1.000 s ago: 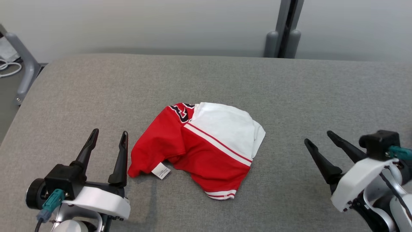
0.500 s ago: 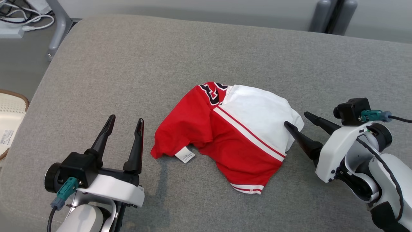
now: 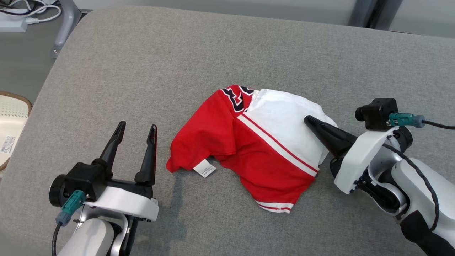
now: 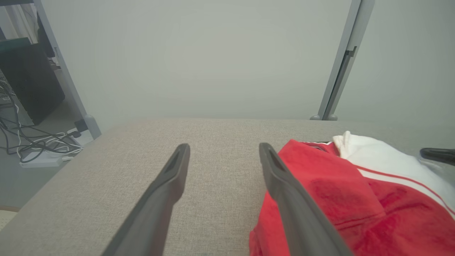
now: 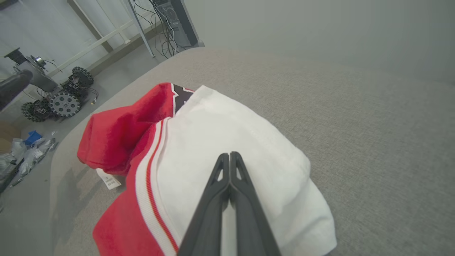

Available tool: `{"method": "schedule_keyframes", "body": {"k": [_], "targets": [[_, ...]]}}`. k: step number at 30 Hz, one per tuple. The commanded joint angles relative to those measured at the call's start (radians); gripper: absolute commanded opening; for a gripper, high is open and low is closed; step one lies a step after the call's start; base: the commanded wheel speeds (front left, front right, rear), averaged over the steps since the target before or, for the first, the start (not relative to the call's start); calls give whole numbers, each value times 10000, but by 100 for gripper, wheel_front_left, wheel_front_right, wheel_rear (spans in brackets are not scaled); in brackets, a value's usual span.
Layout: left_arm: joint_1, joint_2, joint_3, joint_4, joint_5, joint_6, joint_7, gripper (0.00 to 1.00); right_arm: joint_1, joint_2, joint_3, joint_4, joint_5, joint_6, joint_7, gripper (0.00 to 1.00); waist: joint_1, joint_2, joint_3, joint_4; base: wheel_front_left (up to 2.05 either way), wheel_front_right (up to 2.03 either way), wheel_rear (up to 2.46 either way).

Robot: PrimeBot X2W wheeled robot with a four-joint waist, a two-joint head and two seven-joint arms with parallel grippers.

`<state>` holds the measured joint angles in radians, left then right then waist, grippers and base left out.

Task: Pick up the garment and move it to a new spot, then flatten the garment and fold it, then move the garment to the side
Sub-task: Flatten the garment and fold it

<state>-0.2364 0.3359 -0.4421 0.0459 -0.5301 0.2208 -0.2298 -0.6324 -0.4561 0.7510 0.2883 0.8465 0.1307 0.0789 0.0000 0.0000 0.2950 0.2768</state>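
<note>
Head view: red-and-white garment crumpled near the middle of the grey table, left gripper just beside its red edge with jaws spread wide around nothing, right gripper reaching over the white part with jaws pressed together. Left wrist view: open jaws low over bare table, red cloth just beside one of them. Right wrist view: closed tips in the air above the white fabric, no fold pinched between them, small white label poking out under the red edge.
</note>
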Motion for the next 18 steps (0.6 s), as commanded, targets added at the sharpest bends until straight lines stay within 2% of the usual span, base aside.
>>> {"method": "schedule_keyframes", "body": {"k": [1, 6, 10, 11, 12, 18], "targets": [[-184, 42, 40, 28, -39, -12, -58, 100, -77, -150, 46, -8, -10, 1, -72, 0, 0, 0, -18, -49, 0, 0, 0], [-176, 86, 71, 107, -36, -35, -90, 100, -151, -314, 217, 71, 94, 1, -554, 0, 0, 0, -137, -245, 0, 0, 0], [-176, 142, 129, 72, 0, 12, -136, 100, -15, -346, -110, 225, -171, 1, -1299, 0, 0, 0, -293, -386, 0, 0, 0], [-156, 163, 156, 47, 9, 44, -149, 100, 60, -316, -295, 292, -282, 1, -1526, 77, 0, 0, -343, -429, 0, 0, 0], [-120, 185, 205, 32, 22, 83, -160, 100, 153, -264, -505, 365, -455, 1, -1775, 100, 0, 0, -415, -491, 0, 0, 0], [251, 380, 392, -209, 55, 315, -149, 100, 924, 318, -2416, 315, -1854, 1, -2922, 100, 0, 0, -856, -965, 0, 0, 0]]}}
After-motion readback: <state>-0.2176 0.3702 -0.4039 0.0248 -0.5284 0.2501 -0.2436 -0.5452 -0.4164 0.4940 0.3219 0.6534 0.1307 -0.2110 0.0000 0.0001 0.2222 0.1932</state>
